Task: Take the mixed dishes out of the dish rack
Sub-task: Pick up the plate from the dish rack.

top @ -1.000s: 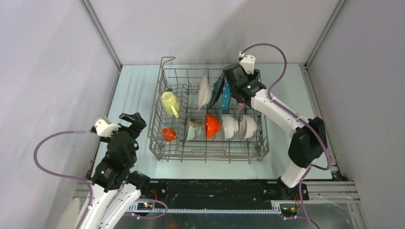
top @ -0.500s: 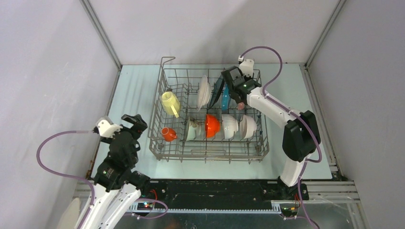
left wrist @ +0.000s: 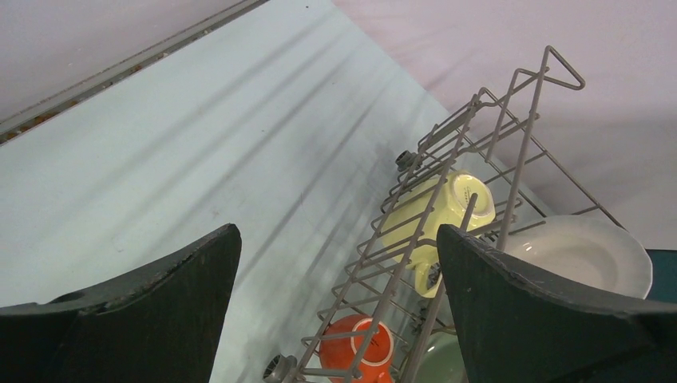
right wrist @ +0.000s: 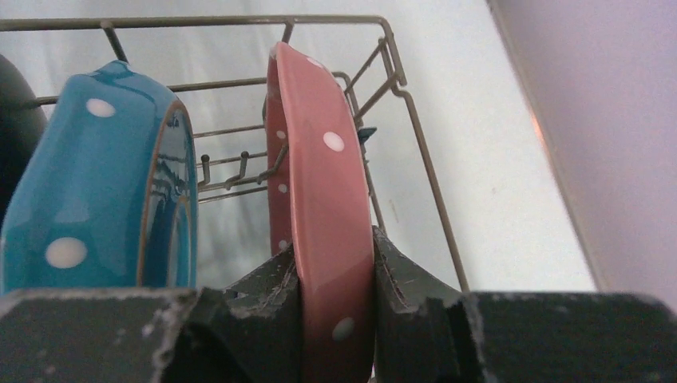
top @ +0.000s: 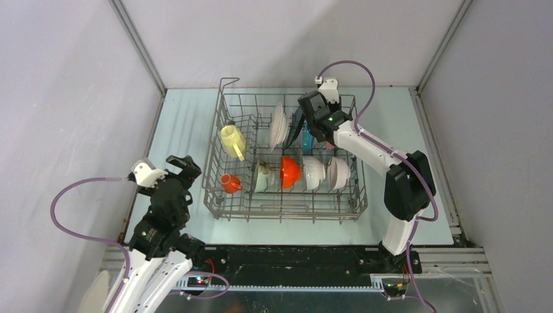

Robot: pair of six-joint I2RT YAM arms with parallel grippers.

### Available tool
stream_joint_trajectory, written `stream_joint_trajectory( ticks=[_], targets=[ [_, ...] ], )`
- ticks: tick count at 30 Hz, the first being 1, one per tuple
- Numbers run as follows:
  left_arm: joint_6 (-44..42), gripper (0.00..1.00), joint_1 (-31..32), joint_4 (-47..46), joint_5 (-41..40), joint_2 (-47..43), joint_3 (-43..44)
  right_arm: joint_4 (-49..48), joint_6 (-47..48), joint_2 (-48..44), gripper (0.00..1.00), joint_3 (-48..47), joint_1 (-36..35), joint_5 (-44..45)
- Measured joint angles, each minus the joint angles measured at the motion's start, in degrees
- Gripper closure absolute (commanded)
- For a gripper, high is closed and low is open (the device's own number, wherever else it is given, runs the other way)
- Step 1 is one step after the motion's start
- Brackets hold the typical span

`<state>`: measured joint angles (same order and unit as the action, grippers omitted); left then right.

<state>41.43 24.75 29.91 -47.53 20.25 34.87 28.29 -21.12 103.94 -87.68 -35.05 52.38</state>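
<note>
Item 1, your grey wire dish rack: it stands ahead and to the right of your left gripper, whose jaws are spread wide and empty over the table. Item 2, pink polka-dot plate: it stands upright in the rack, its rim pinched between the jaws of your right gripper, with the blue polka-dot plate just left of them. Items 3 and 4, pale yellow cup and small orange mug: both sit behind the rack wall, right of your left jaws.

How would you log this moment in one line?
right gripper shut on pink plate | left gripper open, beside dish rack | phase: grasp
</note>
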Motion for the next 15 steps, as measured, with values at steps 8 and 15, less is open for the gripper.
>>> stream_joint_trajectory(
  ticks=[8, 15],
  targets=[
    [0.0, 0.0, 0.0, 0.0, -0.4, 0.3, 0.0, -13.0, 19.8, 1.4, 1.0, 0.9, -2.5, 6.9],
    [0.0, 0.0, 0.0, -0.1, -0.5, 0.7, 0.0, -26.9, 38.4, 1.2, 1.0, 0.9, -4.4, 11.3]
  ],
)
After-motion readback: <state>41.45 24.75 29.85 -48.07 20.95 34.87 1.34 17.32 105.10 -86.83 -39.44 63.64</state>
